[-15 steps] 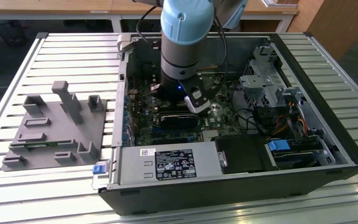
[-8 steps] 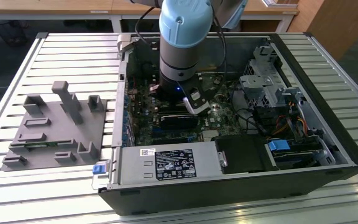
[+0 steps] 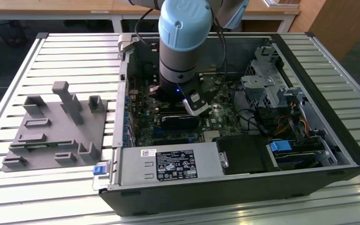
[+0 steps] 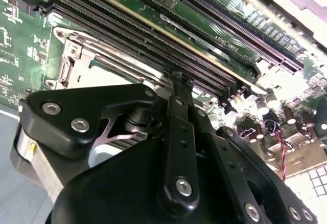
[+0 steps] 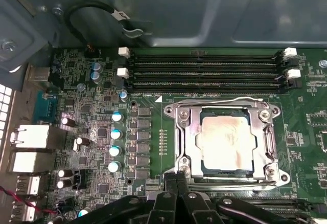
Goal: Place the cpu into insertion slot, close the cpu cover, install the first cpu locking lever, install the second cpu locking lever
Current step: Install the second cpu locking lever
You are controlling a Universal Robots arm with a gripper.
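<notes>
The cpu [image 5: 227,142], a square chip with a dull silver-tan top, lies in the insertion slot [image 5: 186,132], and the metal cover frame is folded down around its edges. Thin wire levers lie flat along two opposite sides of the frame. My gripper [image 5: 177,180] is shut, its two black fingertips pressed together at the socket's edge beside a bank of memory slots. In the second wrist view the gripper [image 4: 179,78] points at the socket frame [image 4: 71,55]. In the exterior view the gripper [image 3: 196,108] is low inside the computer case.
Long black memory slots [image 5: 204,73] run beside the socket. Capacitors [image 5: 116,134] and rear ports [image 5: 30,137] stand on the board. The case holds a power supply [image 3: 167,164], a drive cage [image 3: 273,84] and cables. A grey fixture plate [image 3: 55,126] lies at the exterior view's left.
</notes>
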